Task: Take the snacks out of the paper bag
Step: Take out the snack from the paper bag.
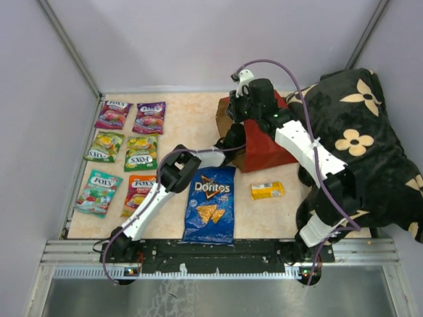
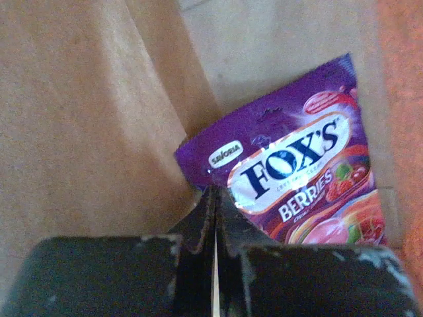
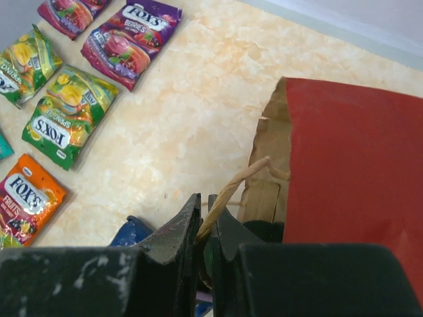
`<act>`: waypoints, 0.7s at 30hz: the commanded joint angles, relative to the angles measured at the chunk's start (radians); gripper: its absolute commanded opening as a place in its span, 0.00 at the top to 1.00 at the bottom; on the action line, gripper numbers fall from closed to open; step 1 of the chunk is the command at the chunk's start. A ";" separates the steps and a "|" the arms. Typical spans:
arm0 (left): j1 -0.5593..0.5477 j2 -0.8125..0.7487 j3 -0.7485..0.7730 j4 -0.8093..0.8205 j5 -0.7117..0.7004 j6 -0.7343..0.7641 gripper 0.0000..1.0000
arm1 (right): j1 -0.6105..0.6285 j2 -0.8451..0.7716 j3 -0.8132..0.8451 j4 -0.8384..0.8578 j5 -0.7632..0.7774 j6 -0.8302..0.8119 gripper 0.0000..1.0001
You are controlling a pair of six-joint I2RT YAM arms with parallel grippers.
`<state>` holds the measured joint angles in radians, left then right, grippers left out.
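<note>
Left gripper: I have it inside the paper bag, jaws together with only a hairline between them. My tips sit at the 7 o'clock corner of the purple Fox's Berries packet. The packet lies flat against the kraft inner wall, at 1 o'clock from the tips. I cannot tell whether any film is caught between the jaws.

Right gripper: clamped on the twine handle at the bag mouth. The bag appears to lie on its side on the desk, at 1 o'clock from desk centre. Its mouth faces 9 o'clock and its far end is close to the black flowered cushion.

Already on the desk:
- Fox's packets, six, in two columns at 9 to 10 o'clock.
- Doritos chip bag, at 6 o'clock.
- yellow box, at 4 o'clock.

Handling, as I judge it:
1. The packet is light and soft. Its glossy film is likely slippery, and the loose candies inside will shift under pressure.
2. Take hold at a flat crimped seam or a corner, where the film is doubled. Avoid the bulged middle, where the jaws would slide off.
3. The packet lies flush on thin paper. A low pinch could catch the kraft wall along with the film, so lift the edge first.
4. The twine is thin. I should pull on it gently, or the paper at its anchor may tear.
</note>
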<state>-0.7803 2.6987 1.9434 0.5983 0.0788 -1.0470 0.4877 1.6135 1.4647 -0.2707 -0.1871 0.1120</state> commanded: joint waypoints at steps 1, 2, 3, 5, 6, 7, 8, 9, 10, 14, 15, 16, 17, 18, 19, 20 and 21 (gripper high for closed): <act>0.011 -0.058 -0.070 0.083 -0.048 0.034 1.00 | 0.005 0.000 0.098 -0.018 -0.026 -0.052 0.90; 0.023 -0.080 -0.113 0.103 -0.070 0.040 1.00 | 0.003 0.001 0.109 -0.035 -0.028 -0.062 0.89; 0.037 -0.104 -0.149 0.114 -0.093 0.042 1.00 | 0.000 0.001 0.120 -0.045 -0.034 -0.069 0.89; 0.068 -0.154 -0.219 0.169 -0.136 0.037 1.00 | -0.006 0.003 0.137 -0.063 -0.057 -0.078 0.89; 0.087 -0.173 -0.250 0.194 -0.152 0.033 1.00 | -0.006 0.004 0.145 -0.075 -0.072 -0.086 0.89; 0.107 -0.190 -0.276 0.210 -0.163 0.030 1.00 | -0.006 0.007 0.156 -0.091 -0.090 -0.095 0.88; 0.132 -0.209 -0.302 0.227 -0.176 0.027 1.00 | -0.006 0.011 0.165 -0.109 -0.105 -0.101 0.89; 0.151 -0.230 -0.330 0.243 -0.184 0.024 1.00 | -0.006 0.012 0.172 -0.125 -0.116 -0.106 0.88; 0.170 -0.249 -0.360 0.262 -0.197 0.028 1.00 | -0.006 0.010 0.173 -0.138 -0.128 -0.110 0.88; 0.217 -0.348 -0.483 0.302 -0.284 0.080 1.00 | -0.006 -0.028 0.126 -0.132 -0.121 -0.114 0.86; 0.223 -0.373 -0.515 0.315 -0.307 0.104 1.00 | -0.007 -0.039 0.111 -0.128 -0.114 -0.114 0.85; 0.226 -0.393 -0.540 0.329 -0.330 0.123 1.00 | -0.008 -0.048 0.100 -0.126 -0.103 -0.113 0.83; 0.228 -0.412 -0.561 0.339 -0.345 0.144 1.00 | -0.007 -0.057 0.088 -0.128 -0.089 -0.110 0.79; 0.227 -0.427 -0.575 0.347 -0.357 0.161 1.00 | -0.008 -0.070 0.070 -0.136 -0.061 -0.101 0.57; 0.228 -0.438 -0.583 0.351 -0.361 0.178 1.00 | -0.008 -0.083 0.053 -0.140 -0.026 -0.089 0.37; 0.227 -0.445 -0.592 0.358 -0.361 0.189 1.00 | -0.006 -0.105 0.022 -0.139 0.008 -0.076 0.16; 0.226 -0.449 -0.597 0.365 -0.359 0.200 1.00 | -0.006 -0.133 -0.021 -0.128 0.043 -0.054 0.03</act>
<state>-0.5220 2.3074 1.3769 0.8742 -0.2310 -0.9360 0.4858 1.5955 1.5177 -0.4099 -0.2501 0.0166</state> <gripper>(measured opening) 0.005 0.779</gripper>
